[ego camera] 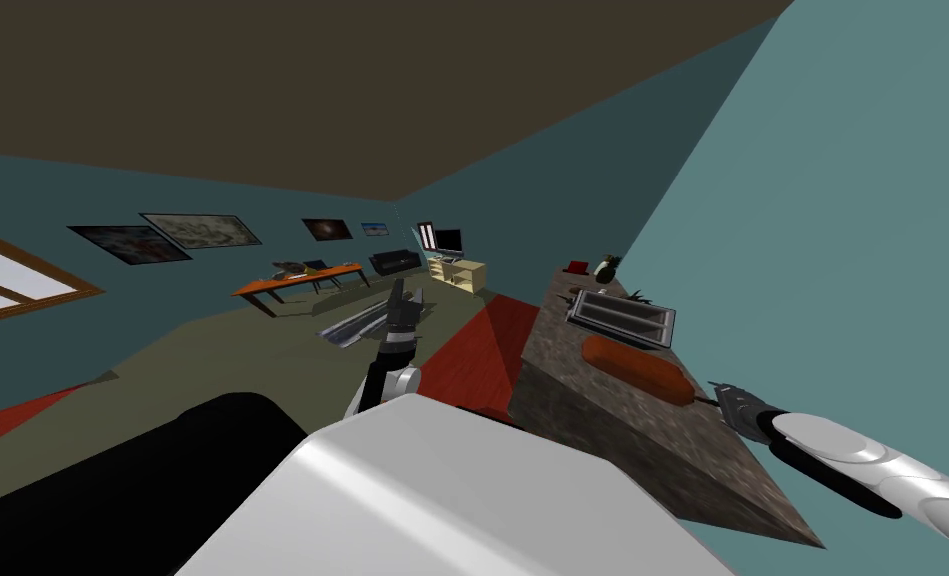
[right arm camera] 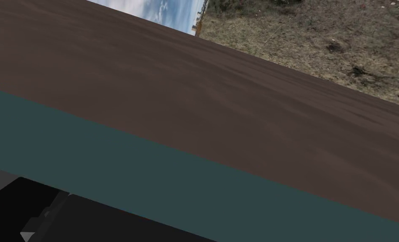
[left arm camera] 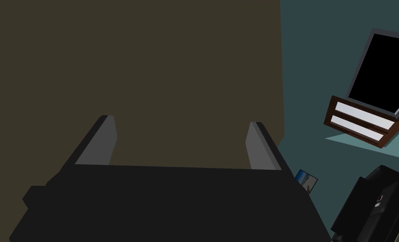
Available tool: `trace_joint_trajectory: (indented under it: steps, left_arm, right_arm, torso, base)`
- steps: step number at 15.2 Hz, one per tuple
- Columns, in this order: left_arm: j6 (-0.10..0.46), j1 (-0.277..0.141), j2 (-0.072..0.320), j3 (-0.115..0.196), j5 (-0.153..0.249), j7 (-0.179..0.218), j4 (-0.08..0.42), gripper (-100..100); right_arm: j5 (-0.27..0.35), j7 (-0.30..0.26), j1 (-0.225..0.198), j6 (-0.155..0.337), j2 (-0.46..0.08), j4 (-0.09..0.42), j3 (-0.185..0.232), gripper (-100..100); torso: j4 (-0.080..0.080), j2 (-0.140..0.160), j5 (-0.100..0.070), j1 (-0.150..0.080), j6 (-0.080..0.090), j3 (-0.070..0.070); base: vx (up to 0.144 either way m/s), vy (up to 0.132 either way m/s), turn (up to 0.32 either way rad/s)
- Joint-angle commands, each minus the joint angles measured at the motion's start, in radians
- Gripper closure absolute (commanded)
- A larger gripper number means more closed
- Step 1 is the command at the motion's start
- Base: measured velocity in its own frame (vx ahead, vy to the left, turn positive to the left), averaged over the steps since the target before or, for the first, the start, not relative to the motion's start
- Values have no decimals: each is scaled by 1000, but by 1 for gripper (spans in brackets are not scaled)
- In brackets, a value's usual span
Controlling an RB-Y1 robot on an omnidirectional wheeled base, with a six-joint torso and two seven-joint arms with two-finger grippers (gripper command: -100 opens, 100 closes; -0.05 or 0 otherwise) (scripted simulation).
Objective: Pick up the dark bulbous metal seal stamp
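— Where's the thing it's after?

— At the far end of the long counter with the mottled brown stone top point(ego camera: 652, 430), which runs along the right-hand wall. The dark bulbous seal stamp point(ego camera: 607, 268) stands there, just beside a flat red thing point(ego camera: 575, 266). From here it's only a small dark rounded shape with a pale patch, too small to say more.

— What else is on that counter?

— A grey rectangular tray point(ego camera: 622, 318) about midway along, and nearer the robot an orange-red cylinder point(ego camera: 634, 368) lying on its side. The two are close together, but I can't tell if they touch.

— And the arms?

— The right gripper point(ego camera: 717, 390) is out over the near part of the counter, just beside the near end of the orange-red cylinder. It's well apart from the dark bulbous seal stamp, with the cylinder and the tray between them. Whether it's open or closed, I cannot tell.

— The left one?

— The left gripper point(ego camera: 403, 298) is held up in front of the robot, off to the left of the counter and over the floor, well away from everything on the stone top. Its two light grey fingers point(left arm camera: 101, 140) stand wide apart, so the jaws are open.
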Motion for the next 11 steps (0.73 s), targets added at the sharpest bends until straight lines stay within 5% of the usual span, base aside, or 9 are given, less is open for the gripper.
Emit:
trace_joint_trajectory:
  steps: [1,5,6,11]
  left_arm:
    - [0,0,0,0,0,0,0,0]
    - [0,0,0,0,0,0,0,0]
    - [0,0,0,0,0,0,0,0]
    - [0,0,0,0,0,0,0,0]
  right_arm:
    - [0,0,0,0,0,0,0,100]
    - [1,1,0,-1,0,-1,0,100]
    - [34,4,24,-14,1,-17,-46,100]
    - [105,24,76,-46,6,-50,-139,100]
  torso:
    - [0,0,0,0,0,0]
    - [0,-1,0,0,1,-1]
    - [0,-1,0,0,1,-1]
    - [-1,-3,-2,1,2,-2]
  base:
    - [0,0,0]
    - [0,0,3]
    - [22,9,-46]
    - [44,29,-49]
